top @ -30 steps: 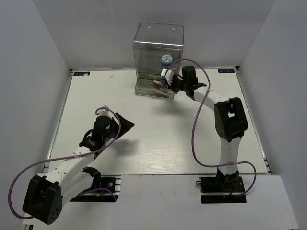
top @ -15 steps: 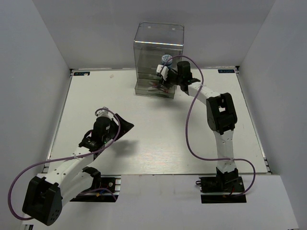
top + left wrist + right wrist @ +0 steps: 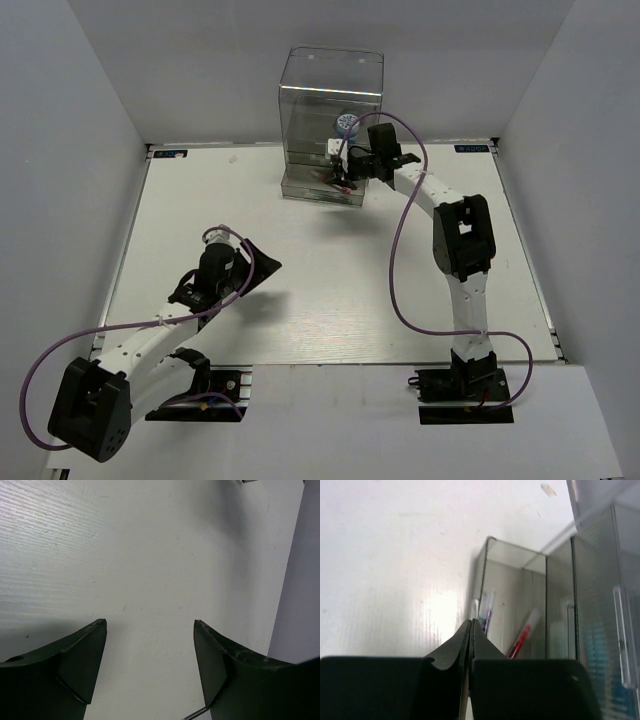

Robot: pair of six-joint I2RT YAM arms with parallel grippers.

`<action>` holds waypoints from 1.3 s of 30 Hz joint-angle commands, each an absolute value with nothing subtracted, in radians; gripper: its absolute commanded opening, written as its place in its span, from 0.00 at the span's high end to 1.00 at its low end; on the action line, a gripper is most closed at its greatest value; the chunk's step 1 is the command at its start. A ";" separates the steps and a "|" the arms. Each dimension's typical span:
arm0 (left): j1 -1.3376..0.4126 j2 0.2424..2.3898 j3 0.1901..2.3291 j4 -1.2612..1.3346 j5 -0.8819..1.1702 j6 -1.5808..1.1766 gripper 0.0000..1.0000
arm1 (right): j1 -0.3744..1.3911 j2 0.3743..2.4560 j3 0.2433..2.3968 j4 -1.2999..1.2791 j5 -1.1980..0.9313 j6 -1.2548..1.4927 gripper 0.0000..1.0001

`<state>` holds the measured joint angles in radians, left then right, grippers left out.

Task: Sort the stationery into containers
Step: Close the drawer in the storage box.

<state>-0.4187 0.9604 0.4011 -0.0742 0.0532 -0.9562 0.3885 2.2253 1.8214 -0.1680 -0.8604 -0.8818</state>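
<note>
Though clear-walled, box (image 3: 330, 95) before right gripper (image 3: 471, 622)

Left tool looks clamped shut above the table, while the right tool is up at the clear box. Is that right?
Not quite. The left tool is open: the left wrist view shows its fingers well apart, the table visible between them. The right tool is indeed at the clear box.

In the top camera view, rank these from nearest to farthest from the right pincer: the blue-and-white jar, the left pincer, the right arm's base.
1. The blue-and-white jar, inside the clear box, just beyond the right pincer.
2. The left pincer, off to the near left, well away from the box.
3. The right arm's base, at the table's near edge on the right.
</note>
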 commanded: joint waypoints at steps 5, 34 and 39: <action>-0.423 0.924 0.397 -0.061 0.061 -0.957 0.20 | 0.413 2.258 1.856 -0.474 -0.924 -1.101 1.00; -0.423 0.969 0.397 -0.032 0.071 -0.966 0.20 | 0.400 2.341 1.819 -0.035 -0.293 -0.989 1.00; -0.423 0.969 0.397 -0.032 0.071 -0.966 0.20 | 0.400 2.352 1.827 -0.014 -0.250 -0.989 1.00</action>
